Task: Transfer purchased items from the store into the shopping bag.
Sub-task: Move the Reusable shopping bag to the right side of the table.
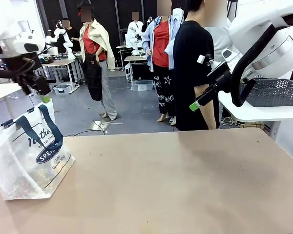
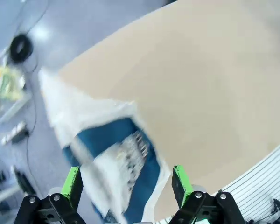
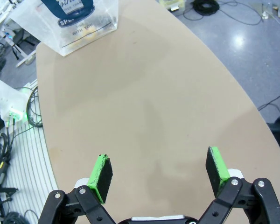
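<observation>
The shopping bag (image 1: 29,151), translucent white with navy handles and an oval logo, stands upright at the table's left edge. My left gripper (image 1: 43,96) hangs open just above its mouth. In the left wrist view the open left gripper (image 2: 127,184) looks down on the blurred bag (image 2: 112,158). My right gripper (image 1: 198,104) is raised over the far right of the table. It stands open (image 3: 159,172) with nothing between its fingers, far from the bag (image 3: 74,18). Something yellowish shows faintly through the bag's wall. I cannot tell whether it is one of the purchased items.
A person in black (image 1: 193,73) stands at the far side of the tan table (image 1: 176,185). A dark grey mesh basket (image 1: 271,92) sits on a white side table at right. Cables lie on the floor beside the table (image 3: 4,154).
</observation>
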Controlling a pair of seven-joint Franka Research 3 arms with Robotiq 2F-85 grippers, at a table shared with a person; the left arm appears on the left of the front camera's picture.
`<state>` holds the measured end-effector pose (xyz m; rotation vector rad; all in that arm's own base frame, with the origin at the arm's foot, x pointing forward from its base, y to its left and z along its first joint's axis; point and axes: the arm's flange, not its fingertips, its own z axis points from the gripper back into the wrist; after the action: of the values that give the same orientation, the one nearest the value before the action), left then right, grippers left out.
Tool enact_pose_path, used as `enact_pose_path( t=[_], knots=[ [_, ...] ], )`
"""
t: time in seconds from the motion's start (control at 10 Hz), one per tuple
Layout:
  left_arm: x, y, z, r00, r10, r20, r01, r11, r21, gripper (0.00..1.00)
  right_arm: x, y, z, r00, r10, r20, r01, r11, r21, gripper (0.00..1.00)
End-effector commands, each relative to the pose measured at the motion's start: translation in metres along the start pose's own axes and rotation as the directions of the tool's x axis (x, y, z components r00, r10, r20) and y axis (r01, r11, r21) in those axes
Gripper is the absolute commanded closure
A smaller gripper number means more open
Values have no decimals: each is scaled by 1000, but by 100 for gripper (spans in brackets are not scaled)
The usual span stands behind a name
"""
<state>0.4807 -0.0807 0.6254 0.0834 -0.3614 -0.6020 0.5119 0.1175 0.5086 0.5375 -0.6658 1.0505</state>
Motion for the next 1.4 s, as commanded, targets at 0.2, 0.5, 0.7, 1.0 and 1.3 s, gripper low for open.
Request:
enact_pose_path(
  t=[0.2,0.5,0.7,1.0,1.3],
  knots=[
    [28,5,-11,956,-154,251,213,950,-228,0,1,-1,-1,1000,-8,1,8,1000,1,0],
    [38,-6,-19,901,-207,382,322,909,-266,0,1,-1,-1,1000,-8,1,8,1000,1,0],
    [40,-15,-36,848,-241,472,406,867,-287,0,1,-1,-1,1000,-8,1,8,1000,1,0],
    [29,-28,-52,763,-283,581,469,861,-195,0,1,-1,-1,1000,-8,1,8,1000,1,0],
    [23,-38,-74,745,-284,604,507,830,-235,0,1,-1,-1,1000,-8,1,8,1000,1,0]
  ],
)
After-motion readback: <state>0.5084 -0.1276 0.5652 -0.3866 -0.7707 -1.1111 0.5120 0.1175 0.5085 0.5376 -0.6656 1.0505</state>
